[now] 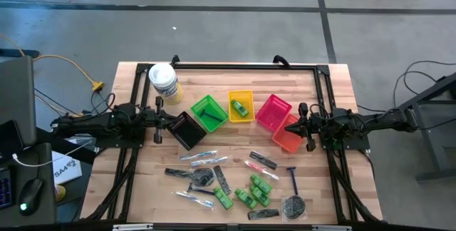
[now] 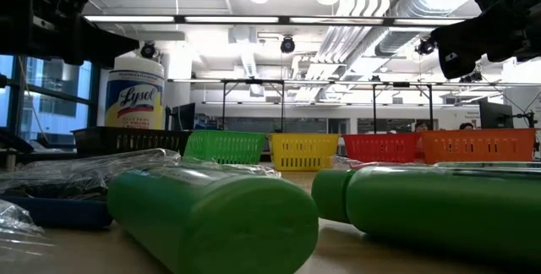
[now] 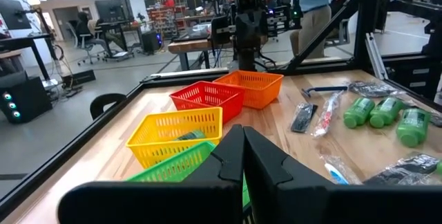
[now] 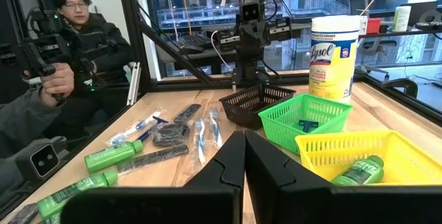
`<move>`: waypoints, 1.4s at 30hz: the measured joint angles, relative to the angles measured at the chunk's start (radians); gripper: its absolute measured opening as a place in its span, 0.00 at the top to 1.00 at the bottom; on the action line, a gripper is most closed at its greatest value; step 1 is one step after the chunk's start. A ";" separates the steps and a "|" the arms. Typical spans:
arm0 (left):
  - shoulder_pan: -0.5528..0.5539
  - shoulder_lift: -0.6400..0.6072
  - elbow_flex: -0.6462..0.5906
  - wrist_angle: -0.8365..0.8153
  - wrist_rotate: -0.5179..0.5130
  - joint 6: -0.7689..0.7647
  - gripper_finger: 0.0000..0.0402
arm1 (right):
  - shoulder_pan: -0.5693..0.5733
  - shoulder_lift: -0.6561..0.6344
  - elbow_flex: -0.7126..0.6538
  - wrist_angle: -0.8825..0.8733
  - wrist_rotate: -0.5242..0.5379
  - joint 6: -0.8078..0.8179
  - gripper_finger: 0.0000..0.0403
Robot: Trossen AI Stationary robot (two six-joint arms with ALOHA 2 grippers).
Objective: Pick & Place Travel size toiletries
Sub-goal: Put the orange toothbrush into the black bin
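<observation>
Noting both arms parked: left gripper [image 1: 165, 122] and right gripper [image 1: 292, 126] fully closed, empty, beside the baskets [image 1: 209, 113]. Toiletries [image 1: 246, 188] lie crowded on the near surface [image 1: 335, 88]; we risk snagging a neighbour, since bottles [image 1: 258, 190] touch.

A pale wooden counter [image 1: 142, 170] edged by a black metal frame [image 1: 242, 65] is seen from above. Across its middle a row of small plastic lattice baskets is set: a black basket [image 1: 187, 130], a green basket [image 1: 209, 113], a yellow basket [image 1: 241, 106], a pinkish-red basket [image 1: 273, 111] and an orange basket [image 1: 287, 135]. The red and orange baskets are touching. A tall white tub with a yellow label [image 1: 164, 82] is stood near the far left corner, just beside the black basket. In the right wrist view a seated person in dark clothing [image 4: 76, 51] is shown beside the counter. A black computer mouse [image 1: 30, 194] is lying on a side desk.
</observation>
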 joint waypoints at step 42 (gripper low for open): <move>0.000 0.006 0.000 0.000 0.000 0.006 1.00 | 0.265 1.025 0.871 -0.762 0.296 0.350 0.99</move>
